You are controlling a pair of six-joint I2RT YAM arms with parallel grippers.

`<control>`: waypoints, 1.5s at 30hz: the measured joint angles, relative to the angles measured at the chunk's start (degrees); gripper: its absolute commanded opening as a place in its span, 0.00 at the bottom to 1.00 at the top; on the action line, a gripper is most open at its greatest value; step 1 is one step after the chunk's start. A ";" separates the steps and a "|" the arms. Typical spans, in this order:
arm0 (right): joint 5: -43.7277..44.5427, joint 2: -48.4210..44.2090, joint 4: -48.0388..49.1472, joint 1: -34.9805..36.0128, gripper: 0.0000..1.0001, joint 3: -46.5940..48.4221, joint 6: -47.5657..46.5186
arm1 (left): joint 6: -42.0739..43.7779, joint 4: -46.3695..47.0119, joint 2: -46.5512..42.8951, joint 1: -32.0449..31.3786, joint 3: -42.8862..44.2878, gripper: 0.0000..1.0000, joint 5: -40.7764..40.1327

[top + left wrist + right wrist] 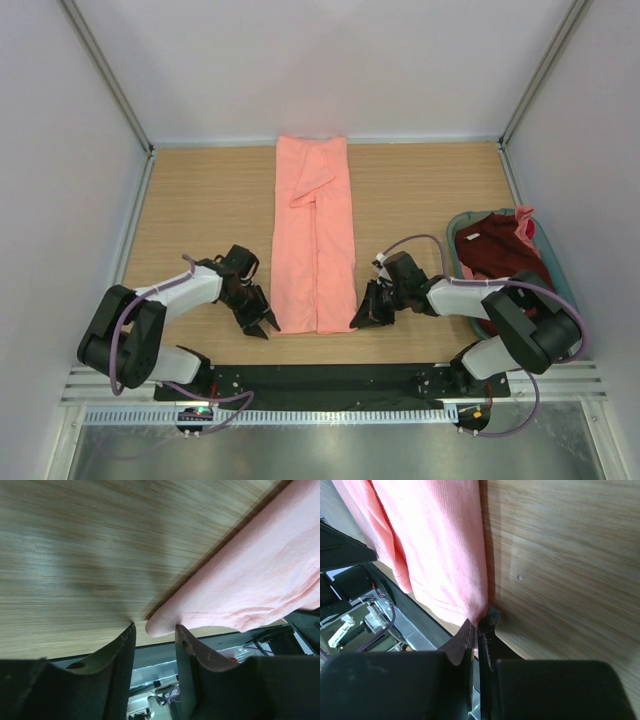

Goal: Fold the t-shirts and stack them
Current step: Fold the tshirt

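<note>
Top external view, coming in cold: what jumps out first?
A salmon-pink t-shirt folded into a long narrow strip runs down the middle of the wooden table. The left gripper stands open at its near left corner, while the right gripper is shut on the near right corner. At the right edge, a grey-teal basket holds a dark maroon shirt.

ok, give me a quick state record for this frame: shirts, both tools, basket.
laid-out shirt: salmon-pink t-shirt, folded into a long strip, flat on table
left tool: open, at the strip's near-left corner
right tool: shut on its near-right corner
basket: right side, holds maroon t-shirt and second pink t-shirt
stack: none yet
</note>
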 measured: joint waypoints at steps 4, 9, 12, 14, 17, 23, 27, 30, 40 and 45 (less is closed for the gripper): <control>-0.07 0.20 -0.31 0.00 0.01 0.24 -0.04 | 0.09 0.15 0.94 -0.22 -0.09 0.24 0.37; -0.11 0.26 -0.46 0.00 0.01 0.37 -0.28 | 1.14 -0.31 2.36 -0.24 0.46 0.00 0.44; -0.07 0.26 -0.87 0.00 0.01 0.59 -0.50 | 2.27 -0.85 3.15 -0.31 1.14 0.00 0.24; 0.09 0.26 -1.46 0.00 0.01 0.87 -0.87 | 3.17 -1.16 3.37 -0.61 1.60 0.00 -0.11; 0.31 0.24 -2.54 0.00 0.01 1.33 -1.53 | 4.17 -1.53 3.19 -1.25 2.10 0.00 -1.11; 0.57 0.22 -3.93 0.00 0.01 1.95 -2.25 | 4.90 -1.55 0.31 -1.97 2.25 0.40 -5.99; 0.55 0.22 -4.04 0.00 0.01 1.99 -2.51 | 4.17 -1.62 -3.41 -2.05 2.29 0.55 -10.29; 0.55 0.20 -4.07 0.00 0.01 1.99 -2.60 | 4.11 -1.81 -4.42 -2.03 2.25 0.56 -13.16; 0.52 0.20 -4.28 0.00 0.01 2.08 -2.93 | 4.48 -1.70 0.17 -3.67 4.52 0.48 -11.41; 0.52 0.17 -4.39 0.00 0.01 2.08 -3.02 | 4.13 0.31 1.60 -5.60 4.59 0.42 -9.33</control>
